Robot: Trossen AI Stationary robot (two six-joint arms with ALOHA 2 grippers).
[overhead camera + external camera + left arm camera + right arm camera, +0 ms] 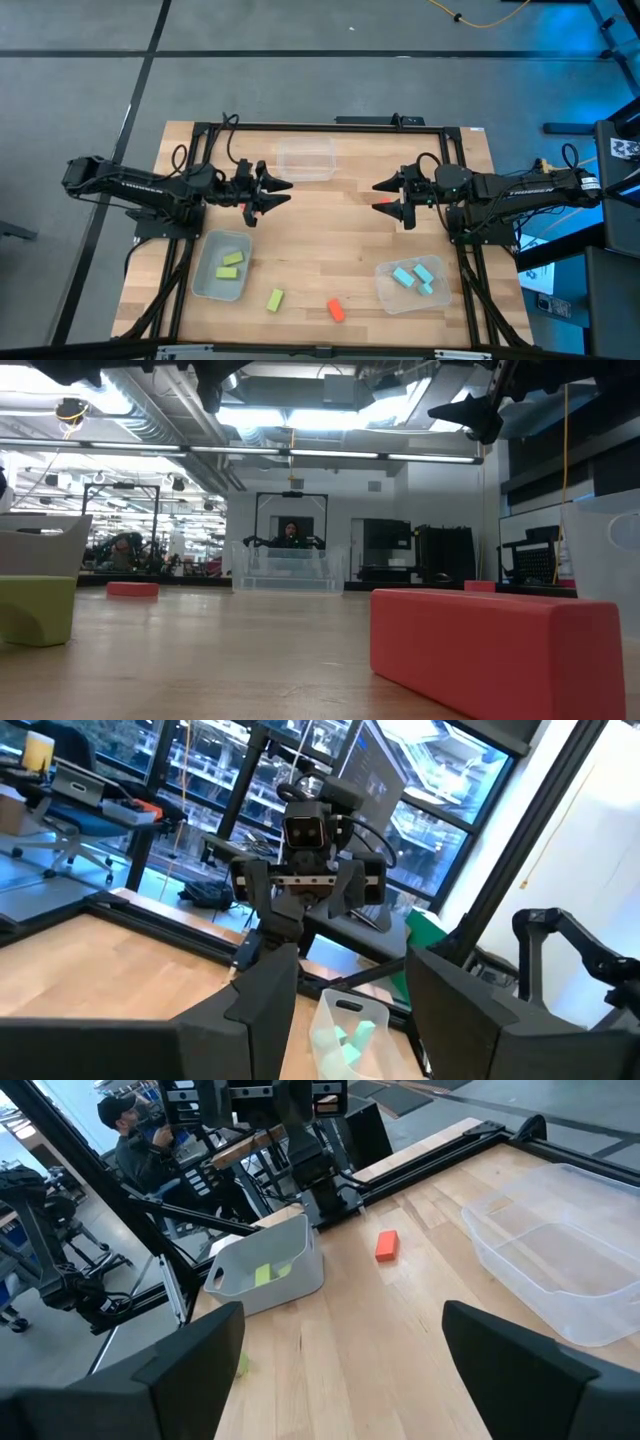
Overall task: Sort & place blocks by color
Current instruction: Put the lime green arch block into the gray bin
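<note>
Both grippers hover open over the table's middle, facing each other and holding nothing: left gripper [290, 191] [352, 965], right gripper [377, 196] [345, 1320]. Three cyan blocks [415, 276] lie in the near-right bin [385, 290]. Two yellow-green blocks [232, 264] lie in the near-left bin [205, 285]. A third yellow-green block [275, 299] lies flat on the table near the front. Orange-red blocks lie flat on the table: one [336, 310] near the front, one [383, 207] below the right gripper, one [387, 1245] by the left arm.
An empty clear bin [305, 160] [560, 1270] stands at the far edge between the arms. Bare wood shows between the two near bins and in the table's middle. A black frame [200, 128] runs along the table's edges. A person sits beyond the table [135, 1135].
</note>
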